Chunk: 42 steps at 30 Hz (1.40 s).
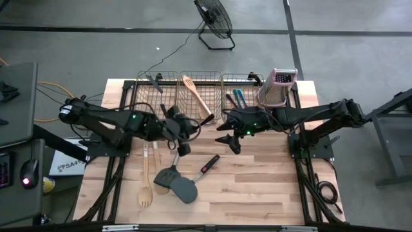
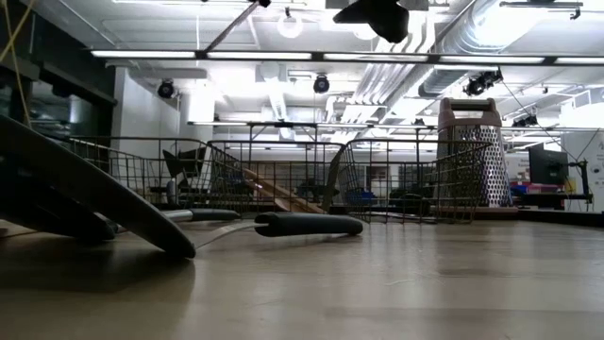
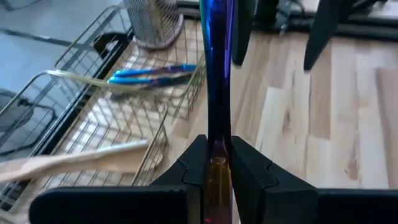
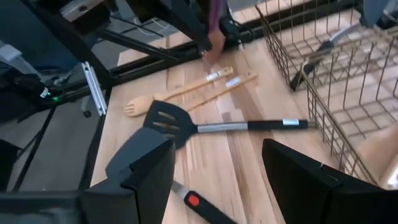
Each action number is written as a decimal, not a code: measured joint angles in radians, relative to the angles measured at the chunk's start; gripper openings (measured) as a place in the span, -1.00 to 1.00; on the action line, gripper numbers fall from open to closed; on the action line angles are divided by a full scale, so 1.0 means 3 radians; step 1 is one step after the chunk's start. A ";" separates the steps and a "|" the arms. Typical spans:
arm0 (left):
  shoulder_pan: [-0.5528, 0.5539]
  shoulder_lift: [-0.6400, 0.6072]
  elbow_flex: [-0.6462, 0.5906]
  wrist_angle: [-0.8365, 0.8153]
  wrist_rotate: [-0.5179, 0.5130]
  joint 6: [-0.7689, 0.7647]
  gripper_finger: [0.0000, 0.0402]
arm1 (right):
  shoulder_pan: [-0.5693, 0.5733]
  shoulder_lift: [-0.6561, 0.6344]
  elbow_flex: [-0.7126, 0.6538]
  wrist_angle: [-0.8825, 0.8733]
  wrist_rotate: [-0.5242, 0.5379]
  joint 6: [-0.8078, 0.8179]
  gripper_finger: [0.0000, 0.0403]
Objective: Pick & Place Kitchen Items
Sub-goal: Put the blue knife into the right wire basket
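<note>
Left wrist view shows you the left gripper (image 3: pixel 217 177) clamped on a slim iridescent purple-blue utensil (image 3: pixel 216 74); your right gripper (image 4: pixel 214 180) stands part open, empty.

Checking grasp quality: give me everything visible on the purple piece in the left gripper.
The purple piece is a slim, glossy, metallic-looking strip, iridescent purple-blue shading to gold where it is held. The left gripper is shut on that end, its dark fingers pressing both sides, so it juts straight out from them. It is held above the wooden table, beside the wire basket holding blue utensils. Its far end is out of frame.
</note>
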 joint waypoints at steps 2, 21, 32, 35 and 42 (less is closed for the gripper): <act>0.0042 0.0000 0.0000 0.0089 0.0033 0.0083 -0.80 | -0.0002 0.0000 0.0000 0.0089 0.0001 -0.0050 0.17; 0.0106 0.0000 0.0000 0.0576 0.0078 0.0310 -0.80 | -0.0065 -0.0178 0.0000 0.0950 0.0254 -0.0585 0.17; 0.0177 0.0000 0.0000 0.1041 0.0161 0.0539 -0.80 | -0.0070 -0.0154 0.0000 0.1566 0.0126 -0.0648 0.17; 0.0192 0.0000 0.0000 0.1171 0.0305 0.0589 -0.80 | -0.0084 -0.0154 0.0000 0.1710 0.0125 -0.0648 0.17; 0.0257 0.0001 0.0000 0.1469 0.0460 0.0723 -0.80 | -0.0114 -0.0154 0.0000 0.1899 0.0072 -0.0648 0.17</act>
